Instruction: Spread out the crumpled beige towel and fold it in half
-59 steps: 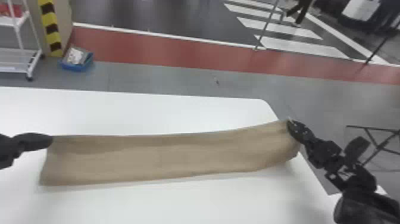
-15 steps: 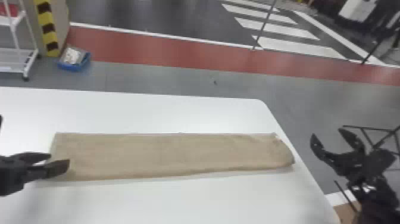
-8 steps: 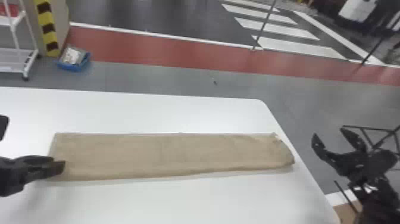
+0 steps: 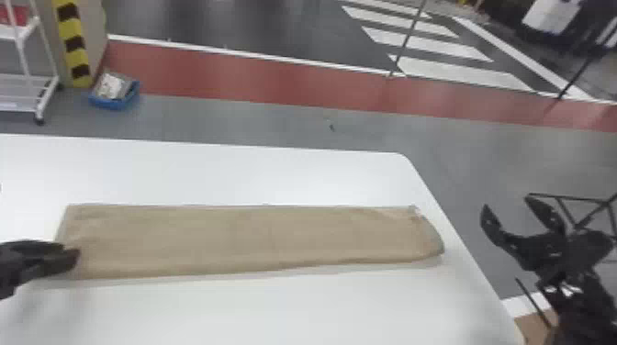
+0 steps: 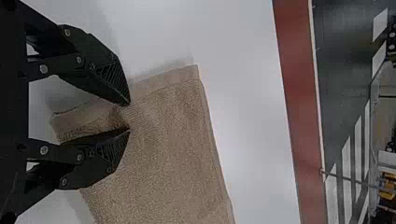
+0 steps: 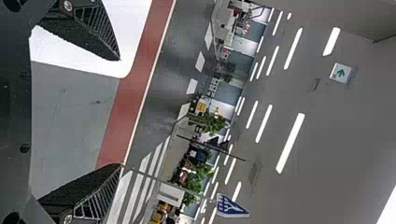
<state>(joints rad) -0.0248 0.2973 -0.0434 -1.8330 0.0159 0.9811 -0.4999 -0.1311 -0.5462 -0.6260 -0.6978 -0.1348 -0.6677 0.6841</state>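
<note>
Left fingers (image 5: 105, 74) have narrowed at the towel's (image 4: 252, 238) left end, likely for tidying; right fingers (image 4: 492, 225) gape wide beyond its right.

The left gripper (image 4: 70, 252) is matte black, with wedge-shaped fingers (image 5: 109, 74) tapering to points, slanting ribs on their sides, dark bars and round silver screws (image 5: 43, 69); the right gripper (image 4: 507, 206) is black too, with similarly ribbed fingers and a dark arm (image 4: 585, 312)
</note>
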